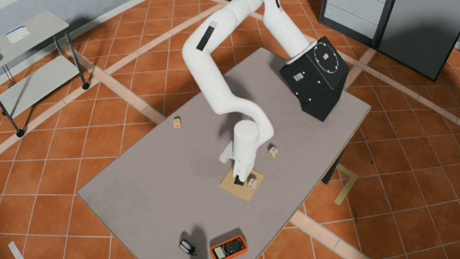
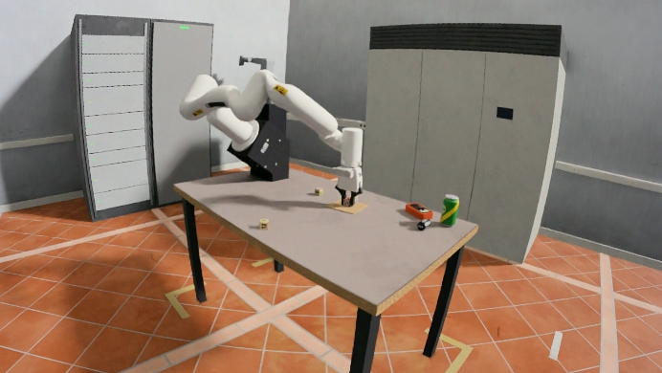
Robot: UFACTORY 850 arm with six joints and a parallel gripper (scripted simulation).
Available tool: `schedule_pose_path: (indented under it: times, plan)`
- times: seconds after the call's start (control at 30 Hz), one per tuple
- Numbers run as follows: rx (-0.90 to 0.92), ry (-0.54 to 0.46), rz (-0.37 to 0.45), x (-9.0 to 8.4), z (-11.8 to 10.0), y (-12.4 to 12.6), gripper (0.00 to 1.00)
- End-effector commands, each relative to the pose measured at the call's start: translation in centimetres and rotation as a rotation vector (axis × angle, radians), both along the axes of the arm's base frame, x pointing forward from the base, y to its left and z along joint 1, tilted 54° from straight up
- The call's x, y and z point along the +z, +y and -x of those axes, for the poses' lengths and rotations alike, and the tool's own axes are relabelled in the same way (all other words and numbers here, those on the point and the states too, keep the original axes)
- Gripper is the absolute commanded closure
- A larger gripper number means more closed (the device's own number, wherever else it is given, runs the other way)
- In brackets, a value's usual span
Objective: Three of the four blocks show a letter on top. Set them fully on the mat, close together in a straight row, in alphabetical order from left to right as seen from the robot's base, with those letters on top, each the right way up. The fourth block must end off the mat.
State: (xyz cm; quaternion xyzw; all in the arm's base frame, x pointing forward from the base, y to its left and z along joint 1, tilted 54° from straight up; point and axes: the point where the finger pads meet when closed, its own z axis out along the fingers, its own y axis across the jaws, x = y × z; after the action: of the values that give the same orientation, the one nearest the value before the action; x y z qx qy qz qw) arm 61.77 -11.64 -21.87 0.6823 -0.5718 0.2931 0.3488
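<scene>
A tan mat (image 1: 240,186) lies on the grey table; it also shows in the exterior view (image 2: 347,207). My gripper (image 1: 238,180) stands upright over the mat's left part, low above it, shut on a block (image 2: 345,203) that the fingers mostly hide. A second block (image 1: 252,182) with a purple mark on top sits on the mat just right of the fingers. A third block (image 1: 273,152) (image 2: 319,191) lies off the mat toward the robot's base. A fourth block (image 1: 177,123) (image 2: 263,223) lies far off the mat near the table's edge.
An orange multimeter (image 1: 229,248) and a small black object (image 1: 187,246) lie at the table's end. A green can (image 2: 450,209) stands beside them. The black robot base (image 1: 316,78) fills the far corner.
</scene>
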Motion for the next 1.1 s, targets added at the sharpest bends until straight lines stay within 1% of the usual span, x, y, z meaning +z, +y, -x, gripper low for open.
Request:
schedule_pose_path:
  times: [0.0,0.03,0.07,0.13,0.17,0.23,0.27,0.4,0.43,0.5,0.53,0.93,1.07]
  plan:
    - [0.001,-0.001,0.0,0.04,-0.07,0.07,0.72]
    - [0.001,-0.001,0.0,0.04,-0.07,0.07,0.72]
    - [0.001,-0.001,0.0,0.04,-0.07,0.07,0.68]
    - [0.001,-0.001,0.0,0.04,-0.07,0.07,0.68]
    - [0.001,-0.001,0.0,0.04,-0.07,0.07,0.64]
    - [0.001,-0.001,0.0,0.04,-0.07,0.07,0.64]
    - [0.001,-0.001,0.0,0.04,-0.07,0.07,0.6]
    - [0.001,-0.001,0.0,0.04,-0.07,0.07,0.6]
    - [0.001,-0.001,0.0,0.04,-0.07,0.07,0.56]
    - [0.001,-0.001,0.0,0.04,-0.07,0.07,0.56]
    - [0.001,-0.001,0.0,0.04,-0.07,0.07,0.52]
    - [0.001,-0.001,0.0,0.06,-0.07,0.09,0.52]
    - [0.001,-0.001,0.0,0.33,-0.07,0.47,0.52]
